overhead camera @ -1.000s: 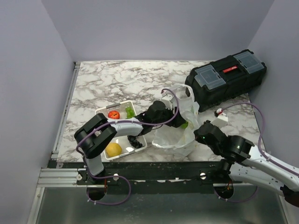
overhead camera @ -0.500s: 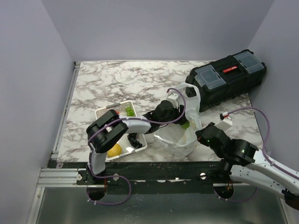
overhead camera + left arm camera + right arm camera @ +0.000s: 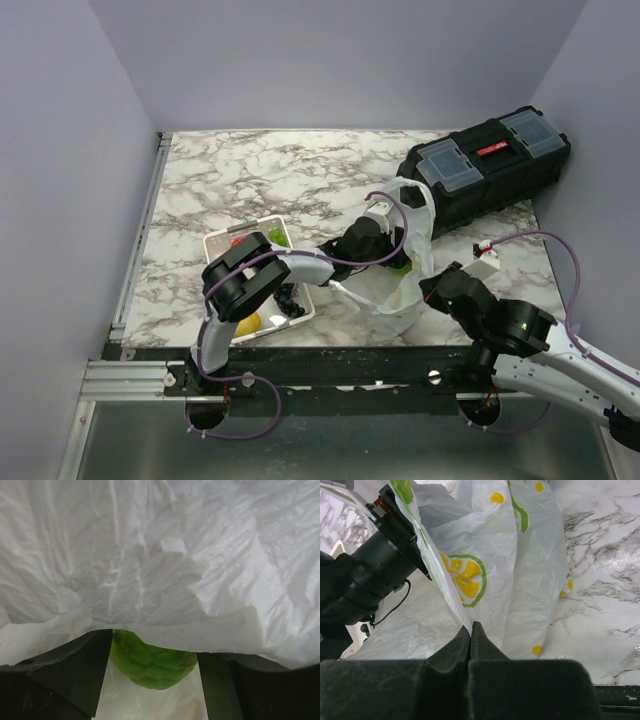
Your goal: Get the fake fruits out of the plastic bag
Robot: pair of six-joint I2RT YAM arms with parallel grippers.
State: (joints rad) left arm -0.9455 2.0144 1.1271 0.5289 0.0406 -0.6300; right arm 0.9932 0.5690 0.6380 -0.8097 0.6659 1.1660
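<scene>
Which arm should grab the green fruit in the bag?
Left, probably: left fingers flank the round green plastic fruit inside the thin white plastic bag, while right fingers are pinching the bag's edge.

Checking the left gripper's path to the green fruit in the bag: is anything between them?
Nothing visible blocks it: the green fruit sits between the fingers of the left gripper. A fold of the plastic bag only drapes over its top.

I'm working a robotics lab cell: plain lavender panels (image 3: 70, 150) box in a marble-patterned table (image 3: 250, 170) with an aluminium rail (image 3: 120, 378) and a black toolbox (image 3: 485, 165).
</scene>
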